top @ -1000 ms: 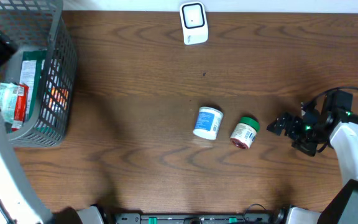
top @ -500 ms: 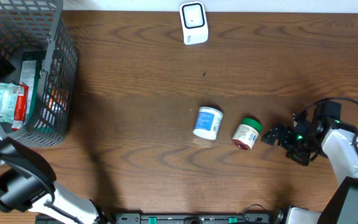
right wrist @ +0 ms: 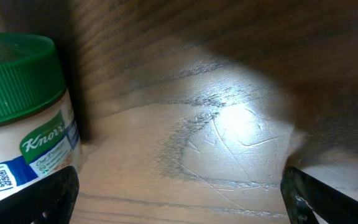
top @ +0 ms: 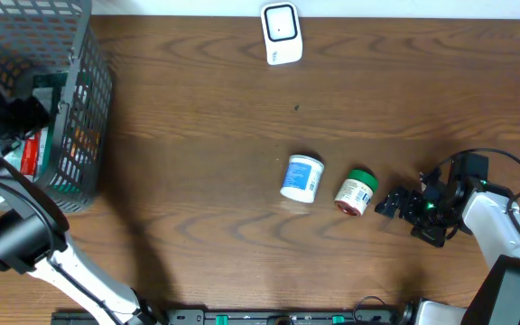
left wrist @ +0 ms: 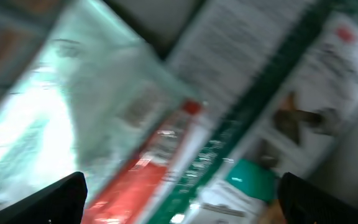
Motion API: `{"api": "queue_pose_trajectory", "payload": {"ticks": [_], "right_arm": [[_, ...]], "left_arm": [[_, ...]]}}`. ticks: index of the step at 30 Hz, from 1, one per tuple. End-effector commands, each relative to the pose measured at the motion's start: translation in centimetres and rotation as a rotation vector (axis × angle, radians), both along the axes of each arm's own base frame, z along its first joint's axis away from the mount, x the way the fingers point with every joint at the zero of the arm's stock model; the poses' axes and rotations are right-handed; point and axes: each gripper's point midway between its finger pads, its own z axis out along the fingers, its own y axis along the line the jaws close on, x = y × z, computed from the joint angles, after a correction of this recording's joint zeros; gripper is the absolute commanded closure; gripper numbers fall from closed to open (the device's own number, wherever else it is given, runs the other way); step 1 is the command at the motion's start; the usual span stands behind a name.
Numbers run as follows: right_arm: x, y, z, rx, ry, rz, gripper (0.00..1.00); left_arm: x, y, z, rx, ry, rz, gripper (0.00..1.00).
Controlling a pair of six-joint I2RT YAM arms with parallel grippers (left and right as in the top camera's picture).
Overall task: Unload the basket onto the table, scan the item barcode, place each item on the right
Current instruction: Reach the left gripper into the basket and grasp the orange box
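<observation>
The white barcode scanner (top: 281, 33) stands at the table's far edge. Two items lie on their sides mid-table: a white jar with a blue label (top: 302, 178) and a green-lidded Knorr jar (top: 357, 191). My right gripper (top: 388, 203) is open, just right of the green-lidded jar and apart from it. In the right wrist view that jar (right wrist: 17, 112) sits at the left, outside the open gripper (right wrist: 182, 199), which has only bare wood between its fingers. My left gripper (top: 25, 113) hangs open inside the grey basket (top: 93, 81). In the blurred left wrist view the open gripper (left wrist: 182, 205) is above a red-and-white pouch (left wrist: 142, 168) and a green box (left wrist: 253, 124).
The basket at the far left holds several packets, and its mesh walls surround the left gripper. The right arm's body and cable (top: 495, 212) lie near the table's right edge. Bare wood lies between the jars and the scanner.
The left arm has swung over and down into the basket, its jaws opening fully. The right gripper has moved left and slightly nearer, closing in on the green-lidded jar.
</observation>
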Motion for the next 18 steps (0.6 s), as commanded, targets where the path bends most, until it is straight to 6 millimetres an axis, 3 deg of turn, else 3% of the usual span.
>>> {"api": "queue_pose_trajectory", "payload": {"ticks": [1, 8, 14, 18], "right_arm": [[-0.4, 0.3, -0.2, 0.006, 0.013, -0.001, 0.01], [-0.5, 0.4, -0.3, 0.008, 0.018, -0.001, 0.01], [-0.5, 0.4, -0.3, 0.007, 0.017, -0.001, 0.01], [-0.5, 0.4, -0.3, 0.007, 0.017, -0.001, 0.01]], "left_arm": [[1.7, -2.3, 2.8, -0.105, -0.128, -0.046, 0.02], [0.3, -4.6, 2.8, -0.163, -0.057, -0.040, 0.02], [1.7, -8.3, 2.5, -0.144, -0.027, -0.172, 0.02], [1.3, -9.1, 1.4, -0.044, 0.084, -0.192, 0.01]]}}
